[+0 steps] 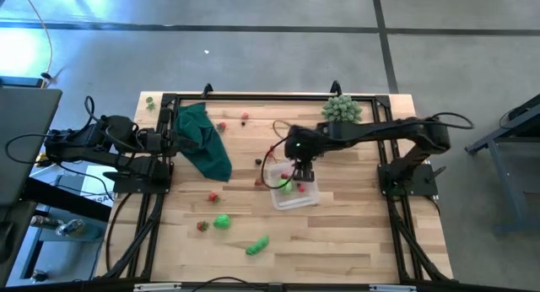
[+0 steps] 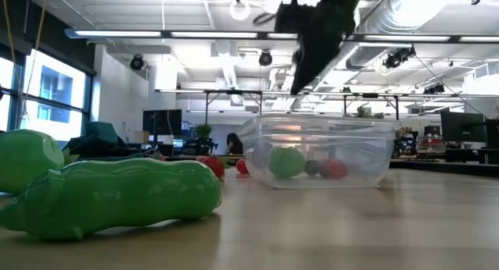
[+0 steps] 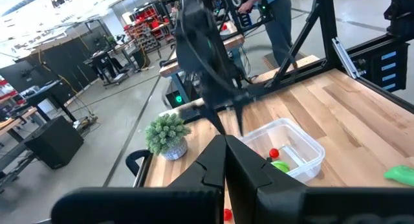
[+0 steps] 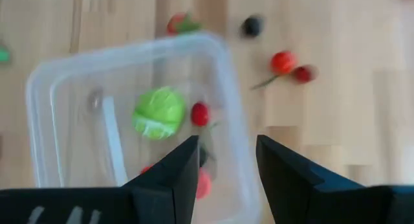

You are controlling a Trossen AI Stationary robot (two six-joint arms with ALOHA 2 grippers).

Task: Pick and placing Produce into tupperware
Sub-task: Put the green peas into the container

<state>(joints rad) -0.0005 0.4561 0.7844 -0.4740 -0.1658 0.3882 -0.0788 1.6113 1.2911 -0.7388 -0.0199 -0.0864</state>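
The right gripper (image 1: 301, 175) hangs over the clear tupperware (image 1: 295, 197) in the high view, above its far rim. Inside the container lie a green ball and red pieces. The left gripper (image 1: 169, 141) waits at the table's (image 1: 354, 241) left edge, high beside the dark green cloth (its fingers are pressed shut). Scattered produce lies around the tupperware: a bright green round piece (image 1: 221, 221) and a long green piece (image 1: 258, 245) toward the near edge, small red berries between the container and the cloth. A pale green spiky plant (image 1: 342, 109) stands at the far edge.

In the low view the tupperware (image 2: 316, 150) holds a green ball (image 2: 286, 161), a dark piece and a red berry (image 2: 334, 169). The right arm hangs above it, fingers in sight. A large green pod (image 2: 117, 197) lies in front.

The left wrist view shows its fingers (image 3: 252, 175) closed together, the plant (image 3: 166, 134) and tupperware (image 3: 284, 149) beyond.

In the right wrist view the right gripper (image 4: 226, 159) stands partly open and empty, straddling the tupperware's wall (image 4: 236, 114). A green cabbage-like ball (image 4: 158, 112) and red berry (image 4: 200, 113) lie inside; a cherry pair (image 4: 288, 65) and a dark berry (image 4: 252, 26) lie outside.
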